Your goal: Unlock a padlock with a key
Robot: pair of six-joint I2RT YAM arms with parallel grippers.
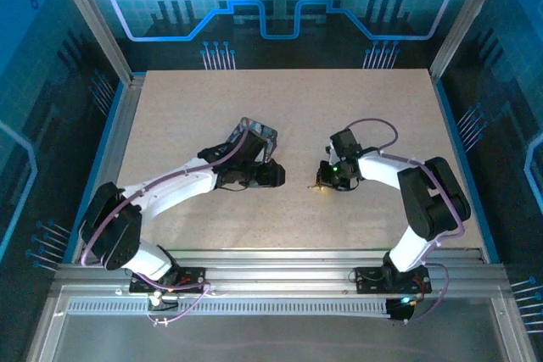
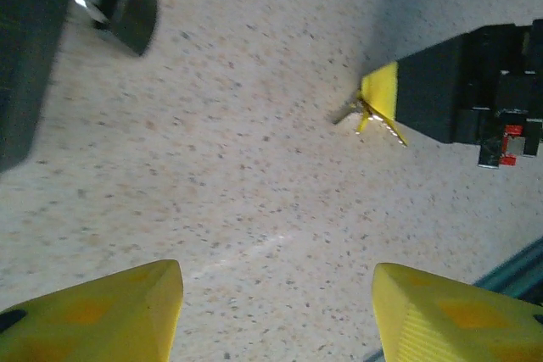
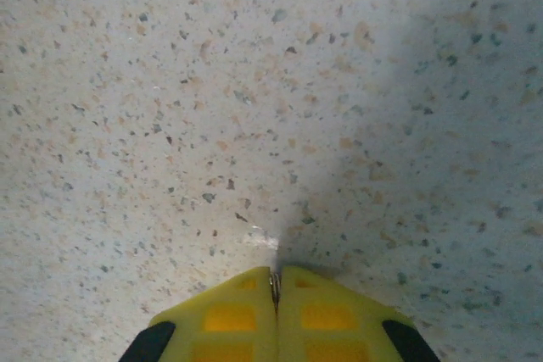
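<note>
The worktop is a pale beige sheet flecked with dark and tan specks. It is framed by aluminium rails and stands in a blue-lit enclosure whose walls carry circuit-line patterns. A dark box lies a little left of the worktop's middle, partly under the left arm's wrist. The left gripper points toward the right edge from just left of centre, and the left wrist view shows its yellow fingers spread wide with bare worktop between them, gripping nothing. The right gripper faces it from just right of centre, tipped down close to the surface and a short way apart from the left one. Its yellow fingertips are pressed together on the key, which shows from the right wrist as a thin metal sliver in the seam between them. From the left wrist the key is a small brassy piece with a toothed edge, jutting below the pinched tips, and a greyer bit sticks out on the other side. At the upper left of that view, against the edge of the box, is what looks like the padlock. It is a small dark block with bright metal beside it, too blurred to make out more, and well apart from the key.
</note>
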